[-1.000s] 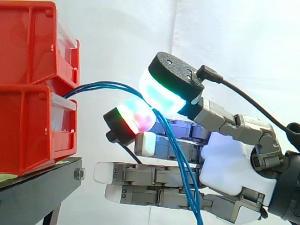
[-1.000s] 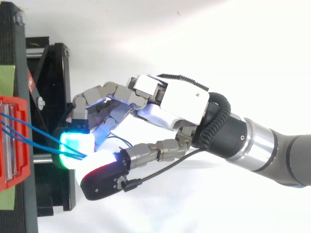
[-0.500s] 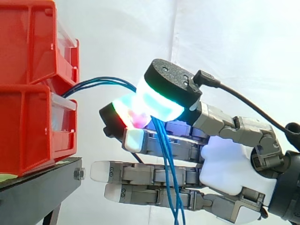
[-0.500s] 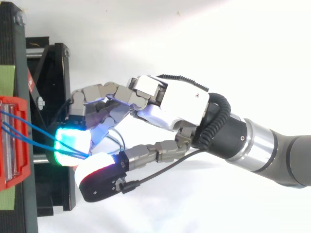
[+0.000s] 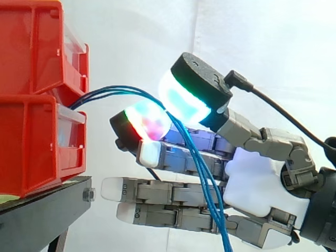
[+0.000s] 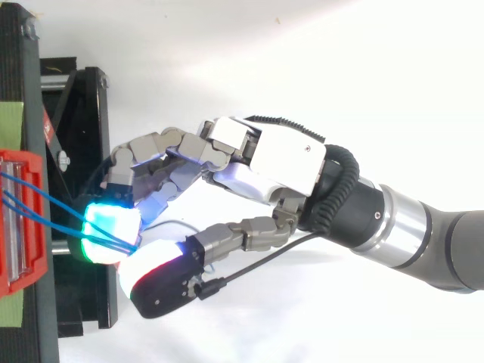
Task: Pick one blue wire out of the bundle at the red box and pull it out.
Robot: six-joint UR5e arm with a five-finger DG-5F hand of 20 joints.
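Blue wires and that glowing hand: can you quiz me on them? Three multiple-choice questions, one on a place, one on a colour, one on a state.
1. Where do the blue wires leave the bins?
A from the top of the upper one; B between the upper and lower one; C from under the lower one.
2. What colour are the bins?
A yellow; B grey; C red.
3. What is the hand doing to the wires?
A pinching them between two glowing pads; B pressing them flat under its palm; C hovering well clear of them.

Answers:
1 B: in the side view they emerge from the gap between the stacked bins.
2 C: both bins are plainly red.
3 A: the wires run between the two pads, then hang down.
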